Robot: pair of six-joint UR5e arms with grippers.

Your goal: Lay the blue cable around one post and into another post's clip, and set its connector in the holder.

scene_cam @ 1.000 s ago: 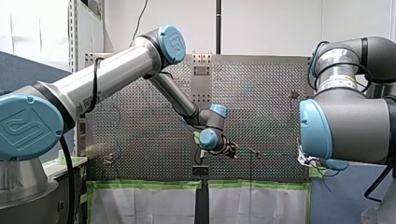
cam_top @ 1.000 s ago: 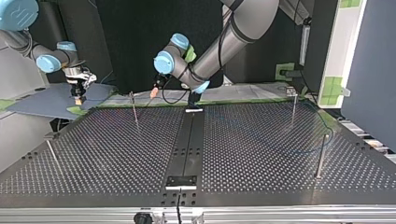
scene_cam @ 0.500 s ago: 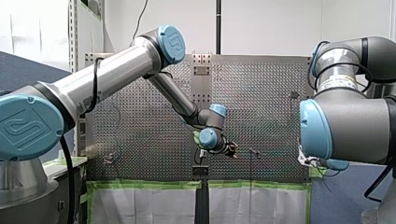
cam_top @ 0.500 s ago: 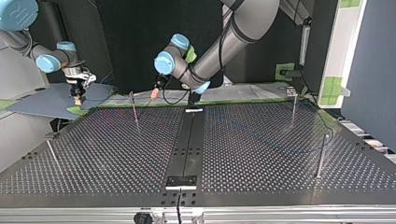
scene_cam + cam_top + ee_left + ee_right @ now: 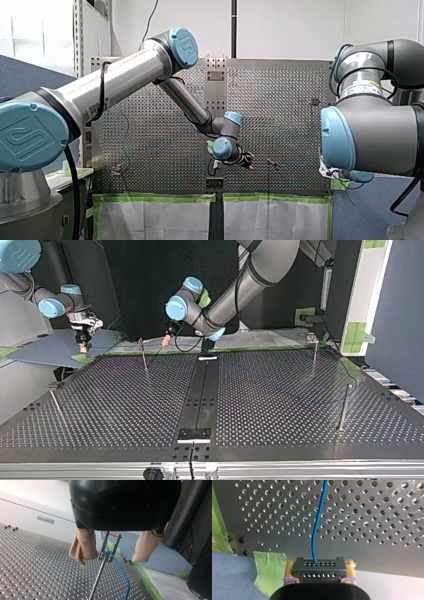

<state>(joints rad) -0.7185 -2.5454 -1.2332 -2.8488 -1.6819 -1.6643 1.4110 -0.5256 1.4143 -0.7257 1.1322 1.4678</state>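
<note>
My left gripper hung open, the post's clip and blue cable between its fingers; my right gripper clamped the connector.

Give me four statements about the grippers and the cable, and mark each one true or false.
1. My right gripper clamps the black connector. True.
2. My left gripper is shut on the post. False: its fingers stand open, one on each side of the post.
3. The blue cable comes out of the connector. True.
4. The connector sits in the holder. False: my right gripper holds it.
</note>
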